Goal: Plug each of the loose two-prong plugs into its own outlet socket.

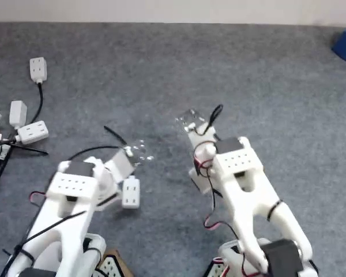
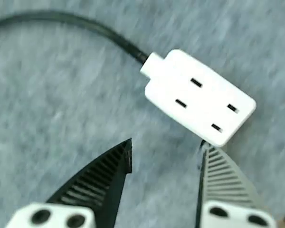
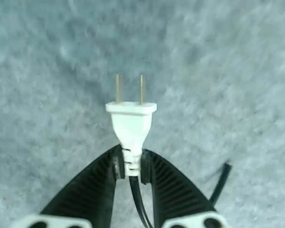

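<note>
We read the step as mating plug to socket, with neither joined yet. The right gripper [image 3: 131,164] has its jaws pinched narrow on the ribbed neck of the two-prong plug [image 3: 131,118], just behind the body. The prongs [image 3: 141,89] point straight away from the fingers, above the carpet [image 3: 237,57]. The left gripper [image 2: 166,147] has its jaws part open and holds nothing. The outlet socket [image 2: 199,97] lies flat on the carpet just past its tips, face up and skewed to the jaw line, one corner close to the lighter finger, and its black cord [image 2: 85,23] trails off. To do this well, we'd have the left jaws close across the socket's narrow sides first so it can't skid. Then the prongs go in square to one pair of slots [image 2: 196,82], pushed straight along the prong axis. The neck grip is thin, so we judge the plug could pivot under push; go slow and keep the force in line. In the high view the two arms sit near each other, and spare outlets [image 1: 33,131] lie well apart at the table's far left.
</note>
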`<state>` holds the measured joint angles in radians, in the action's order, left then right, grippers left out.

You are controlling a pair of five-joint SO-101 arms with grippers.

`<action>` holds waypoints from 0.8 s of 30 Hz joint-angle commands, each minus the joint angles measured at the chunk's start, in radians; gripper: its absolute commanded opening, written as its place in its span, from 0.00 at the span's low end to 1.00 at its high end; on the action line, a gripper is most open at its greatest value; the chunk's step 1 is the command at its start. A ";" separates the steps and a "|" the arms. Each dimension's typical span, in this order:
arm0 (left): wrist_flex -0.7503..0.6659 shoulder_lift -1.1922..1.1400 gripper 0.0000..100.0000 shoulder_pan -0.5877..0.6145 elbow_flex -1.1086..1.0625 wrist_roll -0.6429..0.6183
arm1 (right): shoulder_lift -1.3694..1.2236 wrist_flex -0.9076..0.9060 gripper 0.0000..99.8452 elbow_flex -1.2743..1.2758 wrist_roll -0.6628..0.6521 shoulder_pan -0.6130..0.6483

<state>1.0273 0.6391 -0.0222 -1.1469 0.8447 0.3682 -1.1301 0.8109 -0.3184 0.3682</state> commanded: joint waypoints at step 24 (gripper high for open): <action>-0.107 0.031 0.25 -0.004 0.068 -0.115 | 0.171 0.005 0.01 0.119 0.009 -0.145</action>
<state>0.9076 0.6421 -0.0959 -1.1024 0.6329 0.5094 -1.1301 0.9337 -0.3168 0.2378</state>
